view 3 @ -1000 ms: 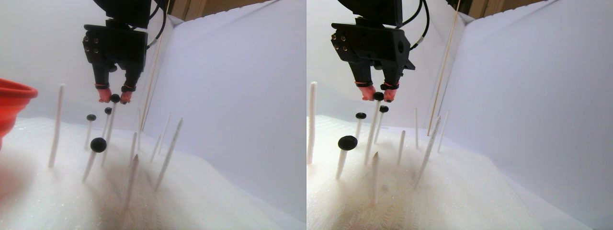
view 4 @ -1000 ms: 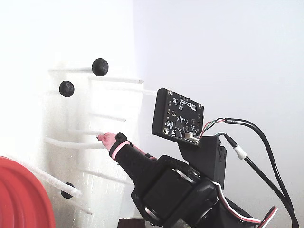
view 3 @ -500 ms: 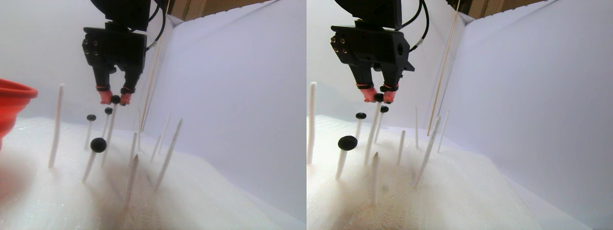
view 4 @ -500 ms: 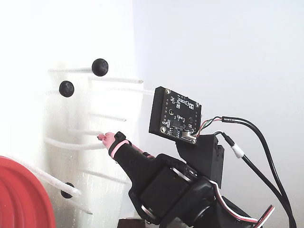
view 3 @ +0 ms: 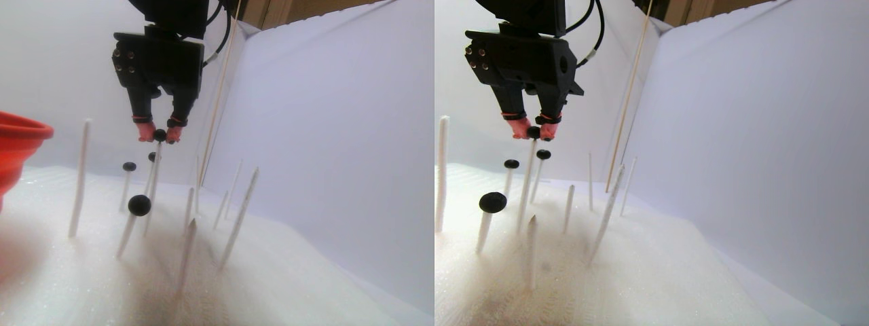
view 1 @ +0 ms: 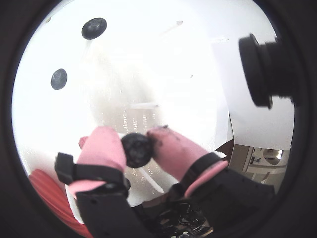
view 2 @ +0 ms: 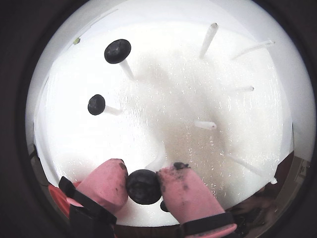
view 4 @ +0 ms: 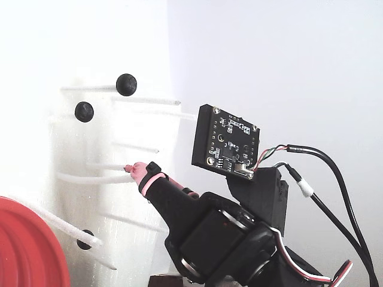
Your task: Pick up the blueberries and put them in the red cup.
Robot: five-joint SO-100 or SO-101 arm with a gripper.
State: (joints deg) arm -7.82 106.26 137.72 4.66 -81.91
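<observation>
Gripper (view 2: 143, 184) closed on one blueberry (view 2: 143, 187): in both wrist views the two soft pink rubbery fingertips (view 1: 103, 148) press the matte near-black ball from either side, the right tip smudged with dark marks. In the stereo pair view the gripper (view 3: 159, 135) hangs high on the left, above the white foam counter (view 3: 292, 272), whose surface is finely grained and glittery. Thin white sticks (view 3: 239, 216) stand tilted out of the foam. Three more blueberries sit on stick tops: a large near one (view 3: 139, 204) and two small far ones (view 3: 129, 166), just below the gripper. In a wrist view two of them (view 2: 117, 50) show as round dark knobs at upper left. The red cup (view 3: 17, 146), bright glossy plastic, shows at the far left edge of the stereo pair view; in the fixed view its ridged concentric rings (view 4: 27, 251) fill the lower left corner.

Compared with a second ago, the gripper has risen slightly, the held blueberry still on its stick; the other berries are unmoved.
</observation>
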